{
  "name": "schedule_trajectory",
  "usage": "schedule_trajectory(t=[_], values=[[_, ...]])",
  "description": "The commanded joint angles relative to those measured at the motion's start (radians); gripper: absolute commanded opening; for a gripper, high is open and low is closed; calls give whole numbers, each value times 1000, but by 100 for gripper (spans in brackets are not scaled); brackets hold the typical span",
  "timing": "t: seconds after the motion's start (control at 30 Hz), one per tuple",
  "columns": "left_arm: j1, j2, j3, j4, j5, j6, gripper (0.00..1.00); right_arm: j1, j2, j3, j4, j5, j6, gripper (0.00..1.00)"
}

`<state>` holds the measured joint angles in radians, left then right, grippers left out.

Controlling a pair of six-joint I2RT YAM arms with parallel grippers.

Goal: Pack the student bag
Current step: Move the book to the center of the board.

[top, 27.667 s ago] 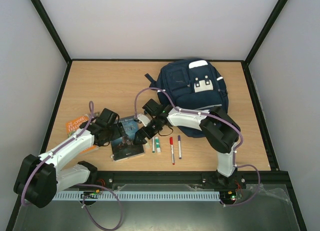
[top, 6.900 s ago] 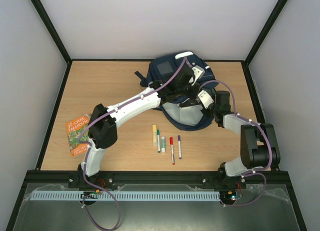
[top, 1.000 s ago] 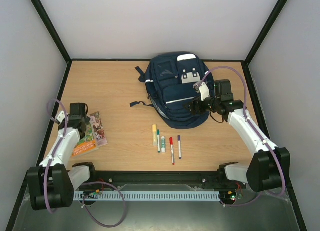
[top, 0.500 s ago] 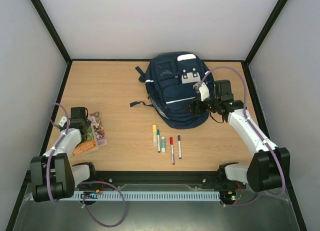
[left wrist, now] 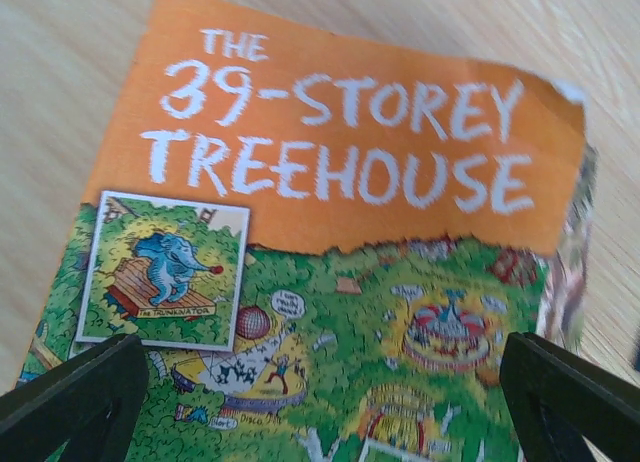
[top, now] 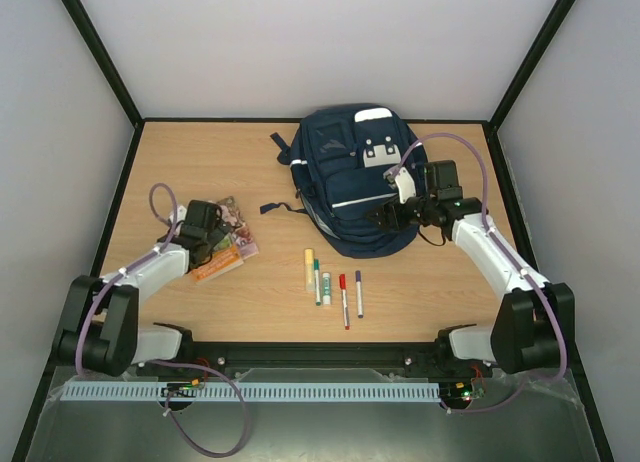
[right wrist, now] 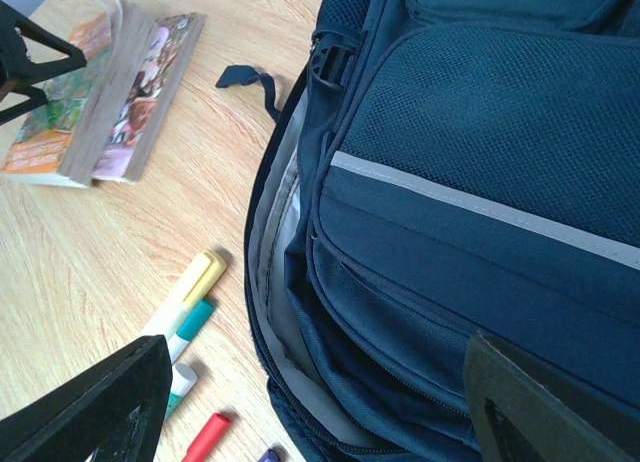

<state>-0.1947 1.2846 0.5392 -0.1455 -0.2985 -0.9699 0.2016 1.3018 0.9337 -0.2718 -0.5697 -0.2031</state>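
The student bag, navy with white stripes, lies at the back middle of the table. In the right wrist view its main compartment gapes at the near edge and shows grey lining. My right gripper hovers open over that lower right edge of the bag, its fingers wide apart and holding nothing. At the left, my left gripper stands open just above an orange book, "The 39-Storey Treehouse", one fingertip on each side of the cover.
A second book lies under the orange one; both show side by side in the right wrist view. A yellow highlighter, a green pen, a red pen and a purple pen lie in a row in front of the bag. Black frame rails edge the table.
My left gripper has swung right toward the table's middle, and the two books now lie further right and turned. The right arm has hardly moved.
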Motion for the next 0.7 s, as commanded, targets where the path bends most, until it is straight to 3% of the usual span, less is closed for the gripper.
schedule_trajectory(t=[0.0,0.27,0.47,0.67], values=[[-87,75,15,-9,165,-27,99,3,22,17,-39,-36,-8,80],[-156,58,87,-55,96,121,99,37,51,21,-34,-78,13,78],[-155,-93,58,-92,16,112,99,209,155,128,-82,-36,25,72],[-142,-99,109,-215,-65,70,99,382,338,292,-125,30,42,65]])
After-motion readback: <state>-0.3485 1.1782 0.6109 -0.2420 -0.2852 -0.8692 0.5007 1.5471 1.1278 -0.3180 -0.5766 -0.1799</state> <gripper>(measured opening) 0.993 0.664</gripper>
